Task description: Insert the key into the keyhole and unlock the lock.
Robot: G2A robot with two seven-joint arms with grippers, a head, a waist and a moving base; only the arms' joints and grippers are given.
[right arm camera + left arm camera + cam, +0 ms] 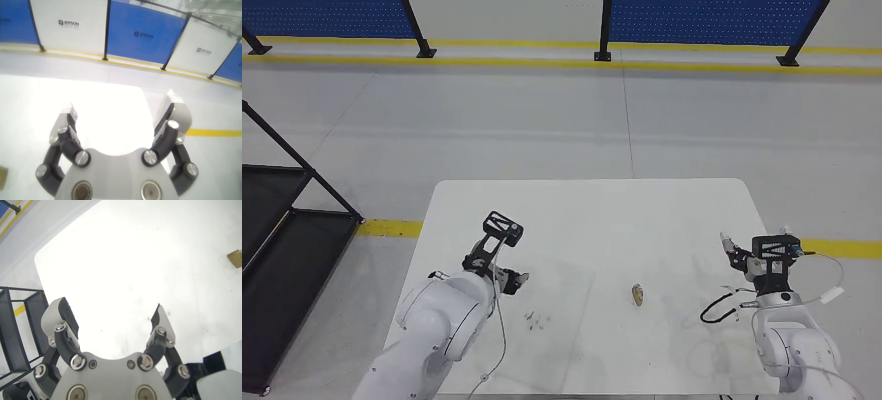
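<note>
Well clear of left tool (111, 303), lock (235, 260)

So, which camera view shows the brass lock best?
The top view: the lock lies whole on the table, though small. The left wrist view cuts it off at the picture's edge; the right wrist view catches a brown corner, probably the lock.

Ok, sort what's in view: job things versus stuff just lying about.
Job: brass padlock on the white table; left gripper and right gripper, both with jaws open.
Lying about: black rack beside the table; blue fence panels behind.
</note>
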